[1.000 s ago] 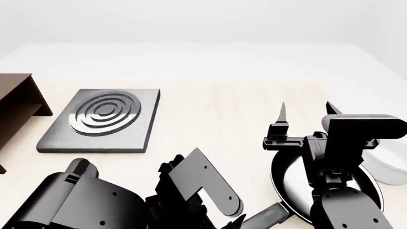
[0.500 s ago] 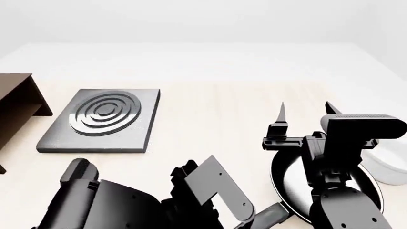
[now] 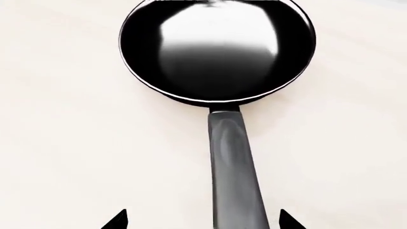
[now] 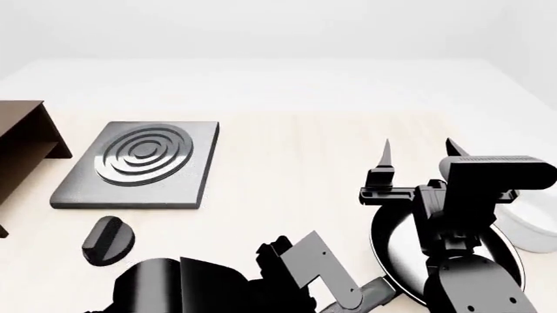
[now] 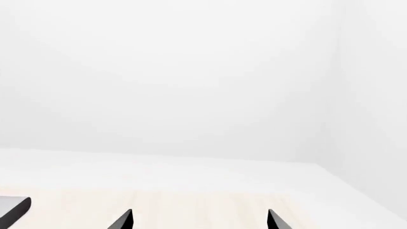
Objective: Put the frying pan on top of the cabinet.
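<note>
The frying pan (image 3: 216,47) lies flat on the pale table, black with a glossy inside, and its dark grey handle (image 3: 232,167) runs back toward my left gripper (image 3: 202,220). That gripper is open and its two fingertips stand either side of the handle without touching it. In the head view my right arm hides much of the frying pan (image 4: 393,244). My left gripper (image 4: 348,298) sits low over the handle there. My right gripper (image 4: 419,151) is open and empty, raised above the pan and pointing away. The dark brown cabinet (image 4: 19,140) stands at the far left edge.
A grey square hotplate (image 4: 139,163) with concentric rings lies between the cabinet and the pan. A white bowl (image 4: 533,225) sits at the right edge, just beyond the pan. A black rounded part (image 4: 106,240) shows in front of the hotplate.
My left arm has swung to the right and lower toward the pan handle, uncovering the table in front of the hotplate. The right arm and the pan have not moved.
</note>
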Tool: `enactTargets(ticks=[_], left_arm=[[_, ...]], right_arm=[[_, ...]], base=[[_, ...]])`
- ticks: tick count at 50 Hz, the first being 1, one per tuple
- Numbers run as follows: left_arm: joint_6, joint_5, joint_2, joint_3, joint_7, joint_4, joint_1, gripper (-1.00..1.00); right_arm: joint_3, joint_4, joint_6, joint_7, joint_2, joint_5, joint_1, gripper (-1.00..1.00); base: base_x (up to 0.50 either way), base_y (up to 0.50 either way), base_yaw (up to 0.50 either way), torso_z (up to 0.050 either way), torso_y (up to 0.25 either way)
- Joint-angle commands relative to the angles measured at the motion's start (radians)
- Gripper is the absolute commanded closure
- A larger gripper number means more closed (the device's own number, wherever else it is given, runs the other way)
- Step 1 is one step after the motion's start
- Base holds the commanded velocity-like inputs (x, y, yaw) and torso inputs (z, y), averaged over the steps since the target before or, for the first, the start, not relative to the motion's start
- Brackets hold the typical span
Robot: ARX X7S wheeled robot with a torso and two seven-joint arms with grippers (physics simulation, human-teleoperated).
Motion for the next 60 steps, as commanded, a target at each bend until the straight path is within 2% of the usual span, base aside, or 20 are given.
enactTargets(ticks=[1,14,20,30,32,41,42,60], left_arm=[[0.047,0.055,0.012,0.073,0.071,-0.035,0.01,-1.0],[0.066,0.015,0.028,0.078,0.113,-0.036,0.02,-1.0],[0.059,-0.018,0.048,0.075,0.141,-0.097,0.022,-1.0],[0.044,-0.037,0.082,0.058,0.107,-0.222,0.039,-1.0],[0.045,-0.031,0.088,0.059,0.096,-0.242,0.043,-1.0],[-0.008,-0.079,0.137,-0.034,-0.086,-0.361,0.044,-1.0],[-0.015,-0.083,0.143,-0.041,-0.104,-0.378,0.042,1.0],[-0.006,-0.066,0.124,0.012,-0.085,-0.333,0.039,1.0]], right_arm=[[-0.002,0.001,-0.002,0.003,0.003,0.006,0.002,-1.0],[-0.001,-0.003,-0.002,0.008,0.008,0.013,0.001,-1.0],[-0.005,-0.001,-0.004,0.01,0.01,0.014,0.001,-1.0],[-0.005,-0.001,-0.006,0.014,0.013,0.018,0.001,-1.0],[-0.006,0.001,-0.008,0.014,0.014,0.018,0.001,-1.0],[-0.009,0.0,-0.008,0.018,0.017,0.02,0.0,-1.0],[-0.01,-0.001,-0.008,0.019,0.017,0.02,0.0,-1.0],[-0.01,-0.003,-0.008,0.026,0.02,0.03,0.003,-1.0]], base=[[0.0,0.0,0.0,0.0,0.0],[0.0,0.0,0.0,0.0,0.0],[0.0,0.0,0.0,0.0,0.0],[0.0,0.0,0.0,0.0,0.0],[0.0,0.0,0.0,0.0,0.0],[0.0,0.0,0.0,0.0,0.0],[0.0,0.0,0.0,0.0,0.0],[0.0,0.0,0.0,0.0,0.0]])
